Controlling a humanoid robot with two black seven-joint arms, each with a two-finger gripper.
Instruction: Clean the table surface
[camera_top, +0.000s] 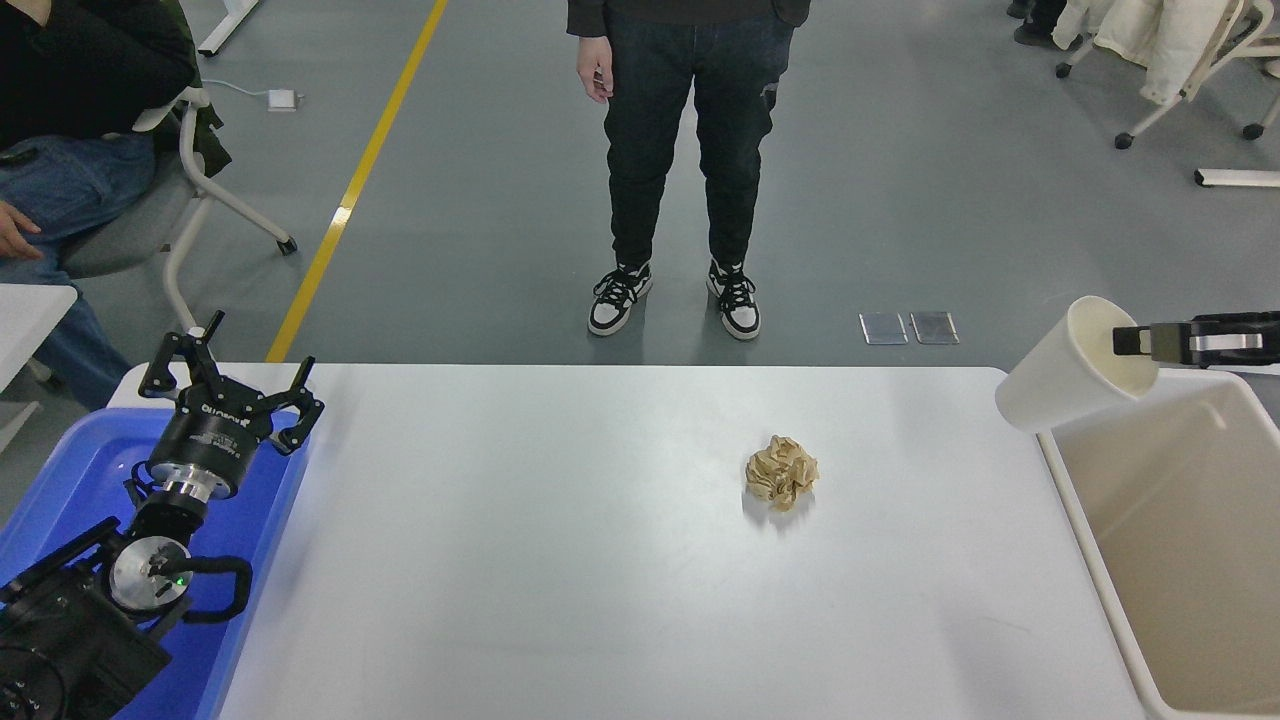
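Observation:
The white table surface (560, 560) spans the middle of the head view. A crumpled tan paper ball (781, 472) lies on it right of centre. At the far right my right gripper (1135, 341) is shut on the rim of a white paper cup (1070, 366), which hangs tilted in the air over the far left corner of the beige tub (1170, 560). My left gripper (228, 385) stands open, parked above the blue tub (70, 480) at the lower left.
A person stands beyond the table's far edge (690, 150). Another person sits on a chair at the upper left (70, 130). Chairs stand on the floor at the upper right (1170, 60).

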